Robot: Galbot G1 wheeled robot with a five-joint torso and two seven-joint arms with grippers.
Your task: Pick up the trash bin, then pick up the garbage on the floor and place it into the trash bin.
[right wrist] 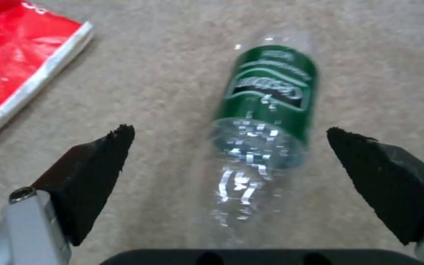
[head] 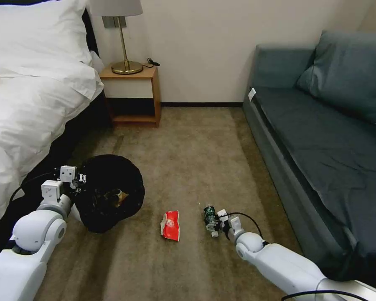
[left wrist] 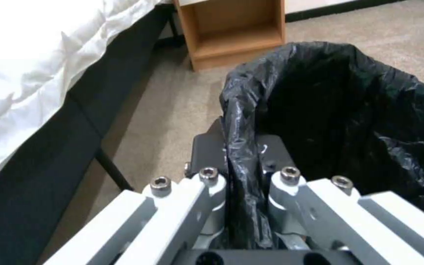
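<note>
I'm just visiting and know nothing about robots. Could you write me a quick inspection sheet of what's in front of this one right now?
Surface: brown carpet floor.
Job's things: trash bin, black-lined, held at its rim, with some litter inside; red-and-white packet flat on the carpet; clear bottle with green label lying on the carpet.
Clutter: nothing seen.
Grippers: left gripper shut on the bin's rim and bag; right gripper open, fingers on either side of the bottle, not touching it.
Cables: black cable looped at the right wrist; a cord on the nightstand.
Surroundings: bed, nightstand with lamp, grey sofa.
</note>
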